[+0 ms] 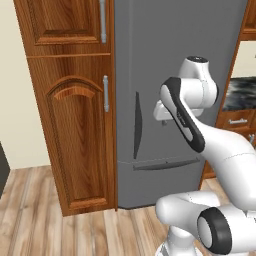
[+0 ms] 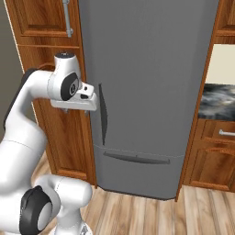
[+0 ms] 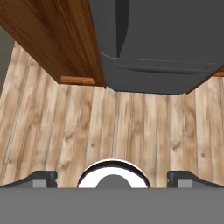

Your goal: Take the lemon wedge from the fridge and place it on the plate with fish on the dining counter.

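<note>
Facing the shut fridge [image 2: 147, 82], end effector [image 3: 112, 177] wide open, empty, near its handle [image 2: 103, 114].

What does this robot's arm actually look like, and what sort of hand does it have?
The arm is a chain of glossy white, rounded segments with black bands and black caps at the joints. No loose cables show. It ends in a flat white block, the gripper, which carries two small dark grey finger tips rather than anything hand-like. It rises from a rounded white base.
</note>
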